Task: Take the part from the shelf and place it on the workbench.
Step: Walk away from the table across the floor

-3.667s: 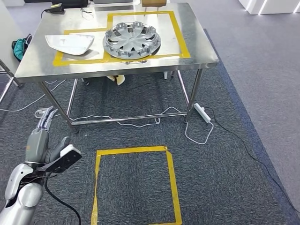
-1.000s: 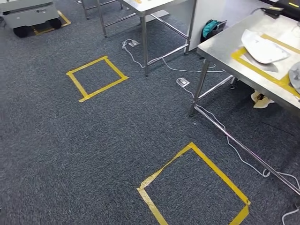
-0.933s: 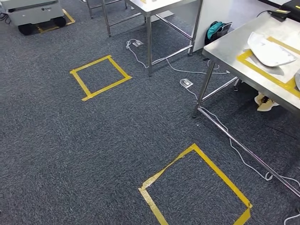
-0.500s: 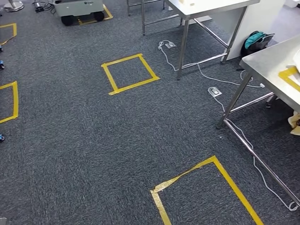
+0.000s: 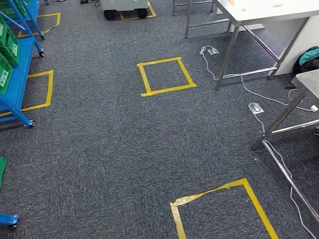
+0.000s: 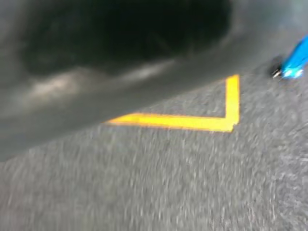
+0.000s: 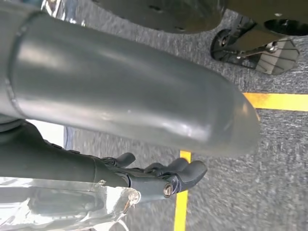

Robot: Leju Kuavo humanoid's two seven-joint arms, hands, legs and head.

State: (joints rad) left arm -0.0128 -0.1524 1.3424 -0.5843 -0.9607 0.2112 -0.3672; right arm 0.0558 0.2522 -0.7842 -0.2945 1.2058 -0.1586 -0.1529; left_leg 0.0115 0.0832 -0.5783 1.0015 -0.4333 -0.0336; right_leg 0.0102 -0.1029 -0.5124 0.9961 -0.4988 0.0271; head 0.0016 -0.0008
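Note:
A blue shelf [image 5: 16, 84] on castors stands at the left edge of the head view, with green bins [image 5: 6, 50] on its levels. Only a steel corner of the workbench [image 5: 307, 80] appears at the right edge. In the right wrist view my right hand [image 7: 152, 120] hangs over the carpet, its thick grey thumb above dark fingers [image 7: 171, 177] that hold nothing. The left wrist view is blurred: a dark mass, carpet, yellow tape [image 6: 203, 121] and a blue shelf foot [image 6: 296, 62]. What my left hand is doing cannot be made out.
Yellow tape squares mark the carpet ahead [image 5: 165, 74], near my feet [image 5: 226, 209] and beside the shelf [image 5: 39, 92]. A white table [image 5: 270, 7] stands at the back right. Cables and a power strip [image 5: 255, 107] lie by the workbench legs. A wheeled cart [image 5: 124, 6] sits far back.
The camera has swung left: the workbench with its wheel cover and white part slid off to the right, and the blue shelf came in on the left.

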